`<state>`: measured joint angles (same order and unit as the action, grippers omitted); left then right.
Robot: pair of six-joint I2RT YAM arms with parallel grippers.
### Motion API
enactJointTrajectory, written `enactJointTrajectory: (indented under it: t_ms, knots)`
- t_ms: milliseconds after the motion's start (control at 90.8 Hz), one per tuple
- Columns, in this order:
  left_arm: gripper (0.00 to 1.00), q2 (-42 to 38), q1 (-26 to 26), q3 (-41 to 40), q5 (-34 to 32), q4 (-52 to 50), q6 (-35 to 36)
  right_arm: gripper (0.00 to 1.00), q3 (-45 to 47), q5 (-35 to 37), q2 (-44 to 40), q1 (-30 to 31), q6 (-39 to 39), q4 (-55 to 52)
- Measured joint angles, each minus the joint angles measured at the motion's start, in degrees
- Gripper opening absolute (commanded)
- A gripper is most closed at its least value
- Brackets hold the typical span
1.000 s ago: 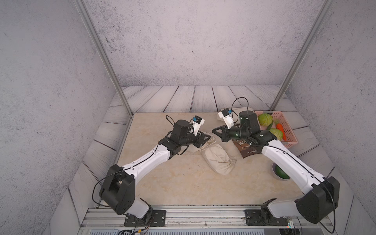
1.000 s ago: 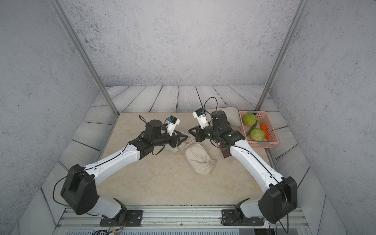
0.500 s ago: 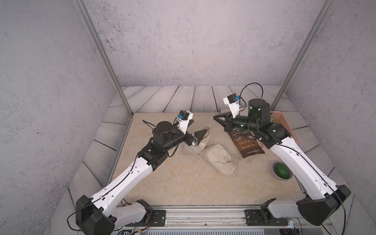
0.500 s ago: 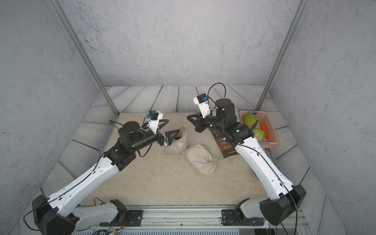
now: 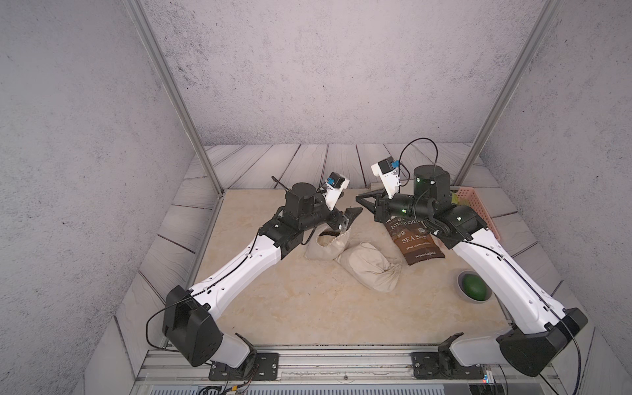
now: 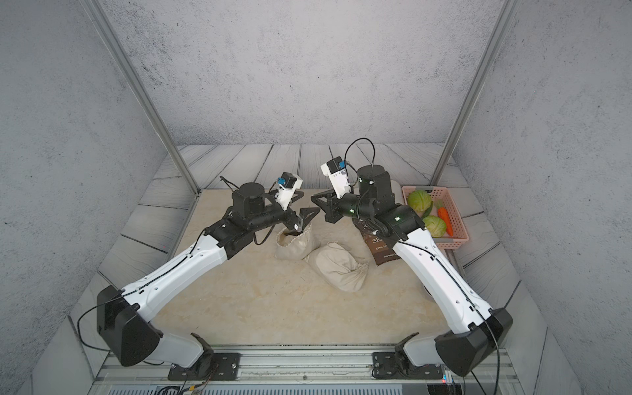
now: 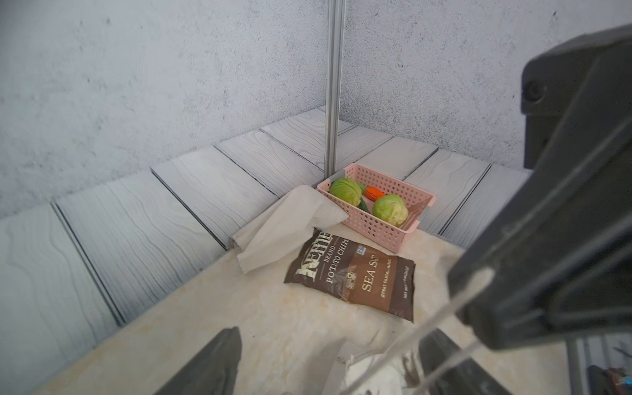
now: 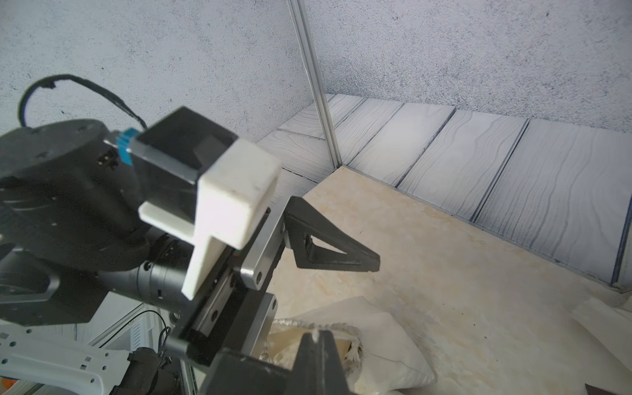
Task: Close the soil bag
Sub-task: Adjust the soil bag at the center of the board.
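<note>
Top views: the soil bag [image 5: 342, 249] lies on the table with its neck raised and its mouth gaping, dark soil showing. The mouth sits directly beneath the left claw [image 5: 349, 205], whose jaws stand apart with nothing between them. The right claw [image 5: 359, 198] faces it almost tip to tip, a little above the mouth, jaws together. Both top views agree. Left wrist: a thin pale drawstring [image 7: 444, 310] runs taut from the bag under the claw up to the opposite claw's black finger. A chip bag [image 7: 352, 277] lies well beyond. Right wrist: a white fleck sits pinched at the closed fingertips [image 8: 306, 359], with bag cloth just below. I read this as the right claw clamped on the drawstring. Judgement: the cinching step is in hand and the mouth is not yet drawn. The next move calls for the left claw to pin the neck or take the cord's other end, then a pull apart. The cord is thin and easily missed.
</note>
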<state>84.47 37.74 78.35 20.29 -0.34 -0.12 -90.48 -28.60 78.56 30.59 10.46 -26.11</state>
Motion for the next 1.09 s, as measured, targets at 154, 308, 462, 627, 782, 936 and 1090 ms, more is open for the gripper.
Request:
enactJointTrajectory:
  t_ms: [154,308,462,627,782,936,1090]
  knots:
    - [0.08,0.6,0.6,2.9,1.3,-2.4,2.5,0.0,0.0,1.8,0.0,0.0,0.0,0.0]
    - [0.0,0.6,1.3,3.4,1.7,-3.7,1.9,0.21,0.9,4.7,-0.5,0.1,0.2,0.6]
    - [0.0,-0.2,0.9,3.5,-3.1,-5.4,-1.9,0.43,9.7,9.0,-6.6,0.2,0.3,5.1]
    - [0.0,-0.9,0.6,6.0,-6.4,-9.1,-7.1,0.61,20.4,8.9,-12.7,0.1,0.6,12.4]
    - [0.0,-1.1,0.6,6.8,-5.7,-9.8,-11.4,0.72,24.4,7.1,-11.1,0.9,2.4,20.5]
    - [0.0,-1.2,0.6,7.3,-4.9,-10.3,-14.3,0.73,24.6,6.7,-7.3,3.1,3.8,28.0]
    - [0.0,-1.6,0.6,7.4,-3.9,-10.2,-16.1,0.59,24.5,8.7,-4.5,4.1,5.0,33.8]
